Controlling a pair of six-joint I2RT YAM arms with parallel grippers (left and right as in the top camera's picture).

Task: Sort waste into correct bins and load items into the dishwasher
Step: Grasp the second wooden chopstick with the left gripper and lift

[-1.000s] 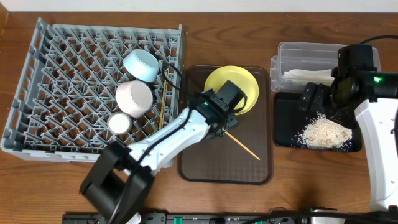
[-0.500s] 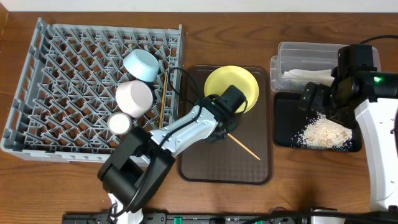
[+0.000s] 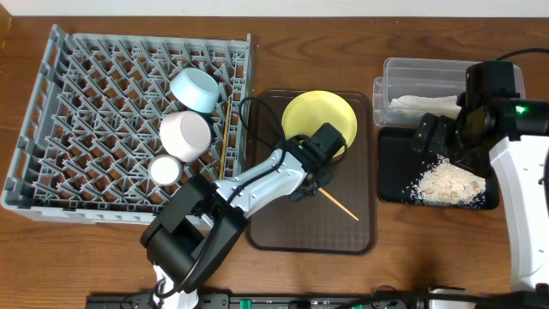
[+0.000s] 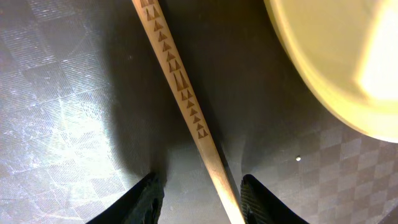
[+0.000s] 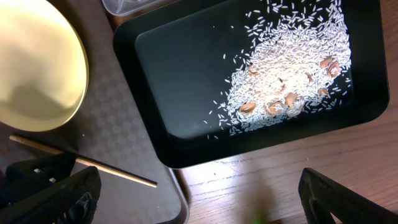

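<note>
My left gripper (image 3: 310, 184) (image 4: 199, 186) is open, low over the brown serving tray (image 3: 292, 227), with one wooden chopstick (image 3: 339, 204) (image 4: 180, 87) lying between its fingers. The yellow plate (image 3: 330, 116) (image 4: 348, 56) sits on the tray just beyond it. A second chopstick (image 3: 225, 142), the light blue bowl (image 3: 196, 88), the whitish bowl (image 3: 186, 135) and the white cup (image 3: 165, 170) are in the grey dish rack (image 3: 86, 103). My right gripper (image 3: 433, 136) (image 5: 199, 199) is open and empty above the black tray (image 3: 386, 172) (image 5: 180, 62), which holds rice with some peanut pieces (image 3: 446, 182) (image 5: 292, 74). The wrapper is out of view.
The clear tub (image 3: 403, 73) behind the black tray holds the white napkin (image 3: 420, 105). In the right wrist view the plate (image 5: 37, 62) and the chopstick (image 5: 81, 163) lie left of the black tray.
My left gripper has moved down toward the brown tray, over the chopstick. The right arm has not moved.
</note>
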